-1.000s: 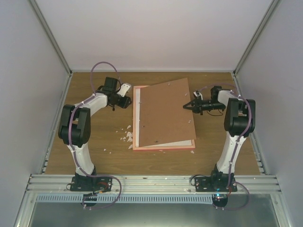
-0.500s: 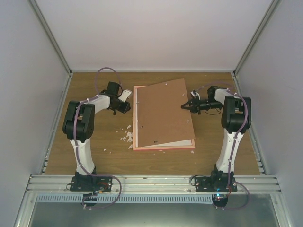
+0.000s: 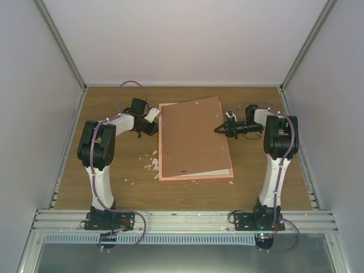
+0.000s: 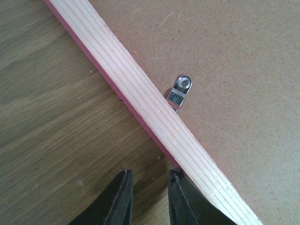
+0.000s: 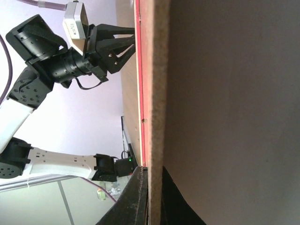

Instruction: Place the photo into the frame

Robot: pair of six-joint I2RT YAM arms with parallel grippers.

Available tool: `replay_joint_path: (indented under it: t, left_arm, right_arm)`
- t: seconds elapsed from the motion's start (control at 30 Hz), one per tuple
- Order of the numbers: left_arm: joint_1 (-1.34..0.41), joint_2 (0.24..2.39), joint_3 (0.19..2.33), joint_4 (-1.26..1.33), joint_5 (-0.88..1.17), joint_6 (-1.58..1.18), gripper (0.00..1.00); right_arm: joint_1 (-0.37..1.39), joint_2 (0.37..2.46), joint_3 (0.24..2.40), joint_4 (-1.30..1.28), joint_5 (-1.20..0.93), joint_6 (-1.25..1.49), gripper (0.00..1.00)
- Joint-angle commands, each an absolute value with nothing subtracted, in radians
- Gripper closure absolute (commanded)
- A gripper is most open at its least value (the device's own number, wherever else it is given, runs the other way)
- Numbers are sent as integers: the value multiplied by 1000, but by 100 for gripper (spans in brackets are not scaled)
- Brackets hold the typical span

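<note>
Currently, right jaws tight on the brown backing board (image 3: 193, 136) (left jaws narrowly apart beside the frame (image 4: 140, 101))

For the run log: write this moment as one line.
right jaws: shut on brown hardboard backing board edge | board: skewed over pink rectangular picture frame | left jaws: parted, beside frame's left edge

The left arm (image 3: 101, 187), at 7 o'clock, and the right arm (image 3: 272, 182), at 5 o'clock, have white links and black joints. A purple cable (image 3: 130, 82) runs along each.
</note>
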State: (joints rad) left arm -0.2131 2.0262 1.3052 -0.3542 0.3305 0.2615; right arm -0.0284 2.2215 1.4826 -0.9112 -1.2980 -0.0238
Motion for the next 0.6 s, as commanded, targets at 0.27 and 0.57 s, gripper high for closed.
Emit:
replay_joint_path:
  t: [0.27, 0.57]
  left_arm:
    - [-242, 2047, 1298, -352, 354, 247, 76]
    - [-241, 2037, 1293, -353, 344, 249, 75]
  right_arm:
    - [-1, 2126, 1383, -746, -1149, 76, 88]
    - [0, 2065, 1412, -800, -1018, 46, 55]
